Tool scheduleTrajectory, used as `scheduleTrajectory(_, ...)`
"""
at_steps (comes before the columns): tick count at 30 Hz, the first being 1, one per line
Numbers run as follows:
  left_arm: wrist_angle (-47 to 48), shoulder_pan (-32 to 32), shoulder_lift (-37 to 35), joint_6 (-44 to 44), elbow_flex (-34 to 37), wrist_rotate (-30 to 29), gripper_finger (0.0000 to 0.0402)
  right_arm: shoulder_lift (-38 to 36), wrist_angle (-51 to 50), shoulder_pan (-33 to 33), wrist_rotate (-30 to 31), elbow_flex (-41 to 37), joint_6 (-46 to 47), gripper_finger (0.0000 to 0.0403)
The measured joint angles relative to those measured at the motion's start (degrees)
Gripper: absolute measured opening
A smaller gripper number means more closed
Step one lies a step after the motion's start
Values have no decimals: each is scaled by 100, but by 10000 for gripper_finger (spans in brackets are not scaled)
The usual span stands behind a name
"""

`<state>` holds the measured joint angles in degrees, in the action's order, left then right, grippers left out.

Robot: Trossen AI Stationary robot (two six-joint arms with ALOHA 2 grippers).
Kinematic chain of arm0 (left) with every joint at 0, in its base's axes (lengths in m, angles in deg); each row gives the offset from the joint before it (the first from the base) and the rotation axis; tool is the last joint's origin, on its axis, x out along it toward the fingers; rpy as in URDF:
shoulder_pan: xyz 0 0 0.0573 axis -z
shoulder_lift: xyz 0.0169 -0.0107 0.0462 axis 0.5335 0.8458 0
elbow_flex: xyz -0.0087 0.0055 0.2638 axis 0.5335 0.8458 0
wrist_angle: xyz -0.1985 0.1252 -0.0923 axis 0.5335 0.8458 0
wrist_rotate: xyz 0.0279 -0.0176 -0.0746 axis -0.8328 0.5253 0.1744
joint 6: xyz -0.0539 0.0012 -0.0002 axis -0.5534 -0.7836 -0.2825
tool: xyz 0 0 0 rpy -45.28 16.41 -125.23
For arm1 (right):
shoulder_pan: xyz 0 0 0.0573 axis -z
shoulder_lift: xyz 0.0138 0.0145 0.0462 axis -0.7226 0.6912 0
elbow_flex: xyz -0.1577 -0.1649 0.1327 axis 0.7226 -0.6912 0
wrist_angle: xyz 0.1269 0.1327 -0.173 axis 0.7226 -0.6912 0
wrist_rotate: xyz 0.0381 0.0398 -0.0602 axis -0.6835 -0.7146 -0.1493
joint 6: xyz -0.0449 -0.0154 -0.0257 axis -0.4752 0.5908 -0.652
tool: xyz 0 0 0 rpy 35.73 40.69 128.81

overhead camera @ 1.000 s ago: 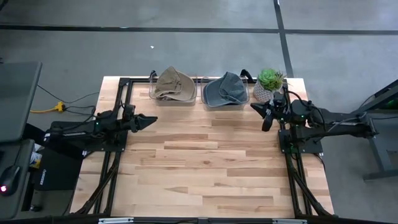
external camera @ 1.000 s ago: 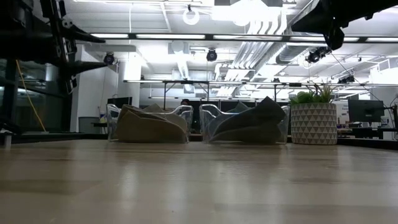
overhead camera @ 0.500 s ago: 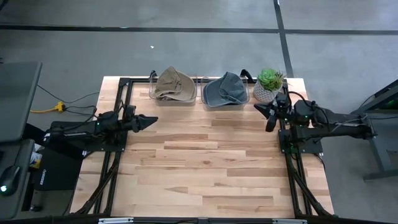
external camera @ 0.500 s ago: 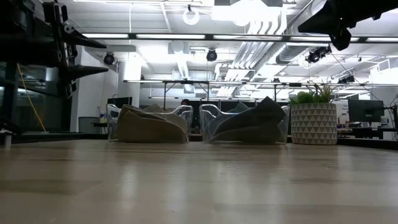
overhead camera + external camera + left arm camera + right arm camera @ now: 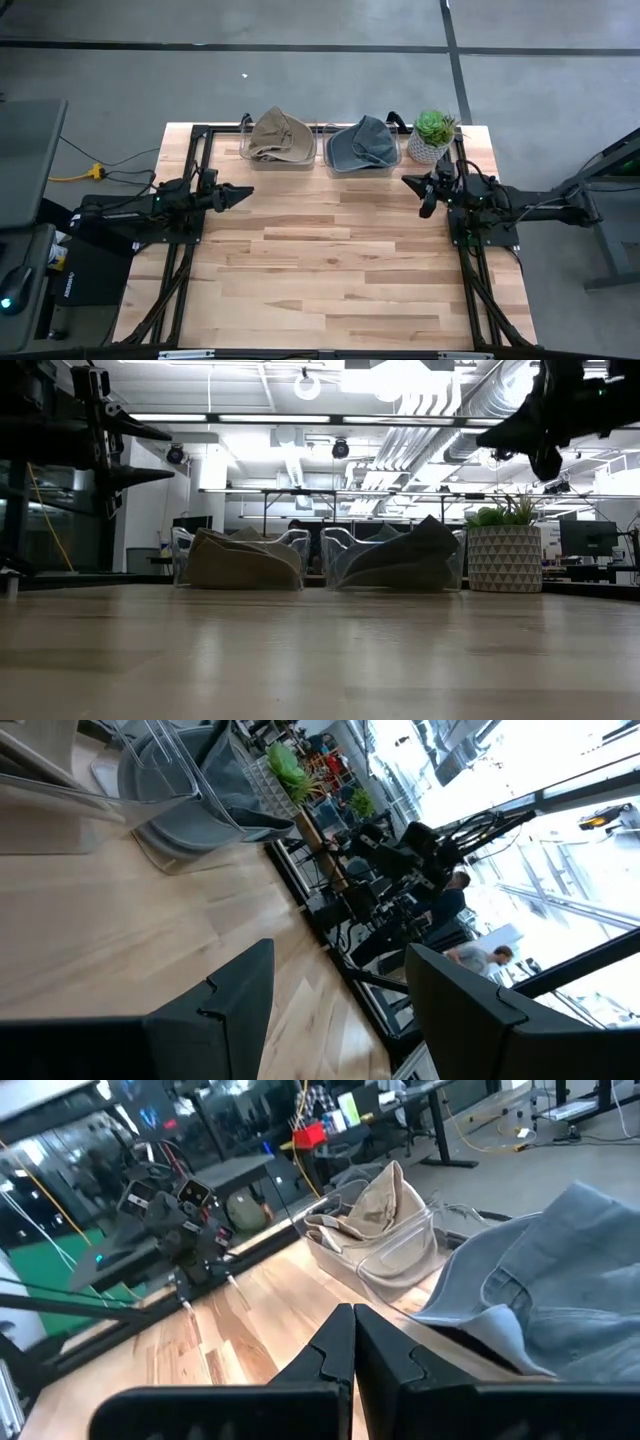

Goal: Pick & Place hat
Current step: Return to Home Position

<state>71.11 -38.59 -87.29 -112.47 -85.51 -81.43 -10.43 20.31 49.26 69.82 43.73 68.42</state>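
High view shows the right gripper drawn back and lower than a second ago, jaws closed and empty. We find the left gripper unmoved, jaws parted, empty. The brown cap lies in the left bin and the blue cap in the right bin. We judge placing complete.

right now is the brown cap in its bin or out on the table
In. The brown cap sits heaped inside the left transparent bin; the low view shows the bin's clear walls rising around it on both sides.
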Motion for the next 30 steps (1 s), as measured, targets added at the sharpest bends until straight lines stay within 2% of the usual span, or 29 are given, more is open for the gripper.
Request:
scheduleTrajectory(8, -2, 0, 2, 163, 4, -59, 209, -477, 921, 0, -4, -870, 152, 0)
scheduleTrajectory(15, -2, 0, 2, 506, 4, -17, 209, -1077, 831, 0, -20, -931, -84, 0)
scheduleTrajectory(23, -2, 0, 0, 500, 4, -15, 209, -1903, 41, 0, 42, -931, -124, 0)
scheduleTrajectory(30, -4, 0, 2, 498, 7, -37, 209, -1866, -31, 0, -217, -927, -505, 0)
